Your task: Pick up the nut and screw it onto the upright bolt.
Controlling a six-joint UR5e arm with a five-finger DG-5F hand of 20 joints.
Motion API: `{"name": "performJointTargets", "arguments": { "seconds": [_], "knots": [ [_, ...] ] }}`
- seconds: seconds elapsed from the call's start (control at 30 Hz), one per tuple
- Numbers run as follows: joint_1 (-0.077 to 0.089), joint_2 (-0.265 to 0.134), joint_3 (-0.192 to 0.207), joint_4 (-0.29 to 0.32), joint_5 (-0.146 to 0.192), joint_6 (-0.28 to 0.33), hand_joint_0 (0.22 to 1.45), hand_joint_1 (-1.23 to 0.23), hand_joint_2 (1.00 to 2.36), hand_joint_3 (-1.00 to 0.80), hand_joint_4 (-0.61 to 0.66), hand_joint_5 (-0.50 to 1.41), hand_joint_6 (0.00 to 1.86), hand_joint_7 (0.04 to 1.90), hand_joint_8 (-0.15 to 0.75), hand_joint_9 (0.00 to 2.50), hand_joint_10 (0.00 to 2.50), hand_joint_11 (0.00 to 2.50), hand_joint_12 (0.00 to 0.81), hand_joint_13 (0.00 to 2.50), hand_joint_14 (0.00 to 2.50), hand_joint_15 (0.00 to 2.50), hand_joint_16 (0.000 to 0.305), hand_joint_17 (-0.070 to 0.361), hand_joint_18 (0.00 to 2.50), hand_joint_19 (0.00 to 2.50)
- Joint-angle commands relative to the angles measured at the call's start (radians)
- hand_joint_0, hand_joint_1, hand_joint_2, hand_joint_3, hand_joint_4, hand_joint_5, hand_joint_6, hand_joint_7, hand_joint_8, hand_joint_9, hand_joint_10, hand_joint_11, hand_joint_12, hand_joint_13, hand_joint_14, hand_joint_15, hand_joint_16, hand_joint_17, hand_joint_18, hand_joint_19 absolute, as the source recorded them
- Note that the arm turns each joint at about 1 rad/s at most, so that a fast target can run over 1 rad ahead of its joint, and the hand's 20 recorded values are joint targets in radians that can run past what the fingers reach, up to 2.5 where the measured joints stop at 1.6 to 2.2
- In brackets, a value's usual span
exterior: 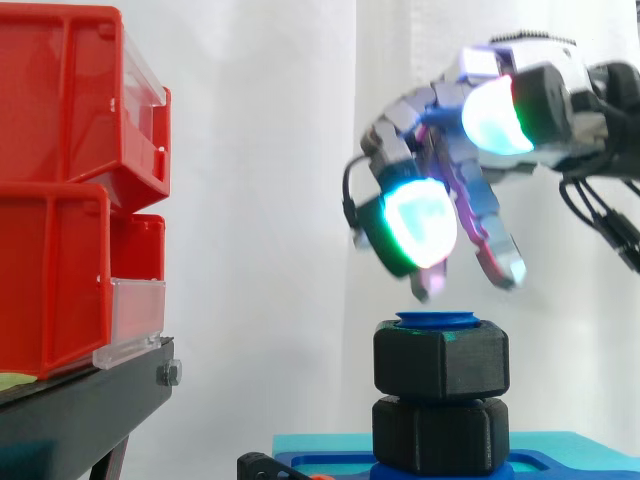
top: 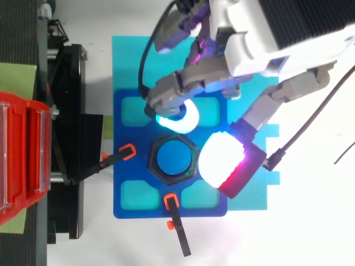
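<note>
Leftward, red bins (exterior: 60, 190): stacked on black stand (exterior: 80, 400), well apart from the work; no snag is expected.
Nut (exterior: 441, 358): seated on upright bolt (top: 172, 158), whose blue top shows just above it; second black hex (exterior: 440, 435) lies beneath.
Risk: thread could be crossed or jammed if the nut is turned tilted; pads closed off-centre could slip.
Hand (top: 255, 44): hovering above nut, fingers loosely spread, nothing held or touched.

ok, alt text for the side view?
The robot hand hovers just above a black nut at the top of an upright blue bolt, fingers loosely bent and holding nothing. A second black nut sits directly below it over a blue base; red bins on a black stand are at left.
</note>
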Motion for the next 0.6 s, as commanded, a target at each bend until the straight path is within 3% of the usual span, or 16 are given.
{"name": "performJointTargets", "arguments": {
  "seconds": [0.0,0.07,0.2,0.3,0.33,0.37,0.4,0.43,0.53,0.57],
  "knots": [
    [0.002,0.0,0.058,-0.106,0.013,-0.037,0.54,-0.23,1.0,-0.5,0.14,0.02,0.5,1.4,0.375,1.58,0.01,0.19,0.186,1.18,0.0,0.07,0.009,0.021,0.69,0.0],
    [0.004,0.0,0.07,-0.118,0.015,-0.049,0.53,-0.22,1.0,-0.5,0.19,-0.03,0.5,1.22,0.342,1.45,0.01,0.17,0.212,1.06,0.0,0.07,0.024,0.054,0.73,0.05],
    [0.012,0.0,0.064,-0.112,0.027,-0.046,0.51,-0.22,1.0,-0.5,0.24,-0.1,0.5,0.95,0.301,1.24,0.0,0.1,0.24,0.85,0.0,0.02,0.032,0.073,0.65,0.06],
    [0.027,0.0,0.021,-0.106,0.098,-0.032,0.48,-0.21,1.0,-0.5,0.2,-0.16,0.5,0.77,0.26,0.86,0.0,0.0,0.275,0.58,0.0,0.0,0.036,0.081,0.35,0.0],
    [0.031,0.0,0.006,-0.104,0.116,-0.029,0.45,-0.23,1.0,-0.5,0.17,-0.19,0.5,0.72,0.248,0.64,0.0,0.0,0.313,0.36,0.0,0.0,0.04,0.09,0.05,0.0],
    [0.044,0.0,-0.031,-0.083,0.158,-0.023,0.44,-0.24,1.0,-0.5,0.14,-0.21,0.5,0.66,0.232,0.47,0.0,0.0,0.33,0.2,0.0,0.0,0.043,0.097,0.0,0.0],
    [0.048,0.0,-0.039,-0.069,0.165,-0.022,0.43,-0.24,1.0,-0.5,0.13,-0.21,0.5,0.65,0.227,0.44,0.0,0.0,0.33,0.16,0.0,0.0,0.044,0.099,0.0,0.0],
    [0.065,-0.002,-0.056,-0.014,0.17,-0.014,0.43,-0.24,1.0,-0.5,0.12,-0.22,0.5,0.63,0.215,0.38,0.0,0.0,0.333,0.11,0.0,0.0,0.046,0.103,0.0,0.0],
    [0.105,-0.002,-0.069,0.031,0.179,0.017,0.42,-0.2,1.0,-0.5,0.11,-0.22,0.5,0.62,0.204,0.25,0.0,0.0,0.333,0.02,0.0,0.0,0.047,0.106,0.0,0.0],
    [0.11,0.0,-0.075,0.028,0.191,0.031,0.42,-0.19,1.0,-0.5,0.11,-0.22,0.5,0.62,0.201,0.22,0.0,0.0,0.335,0.01,0.0,0.0,0.048,0.108,0.0,0.0]
  ]
}}
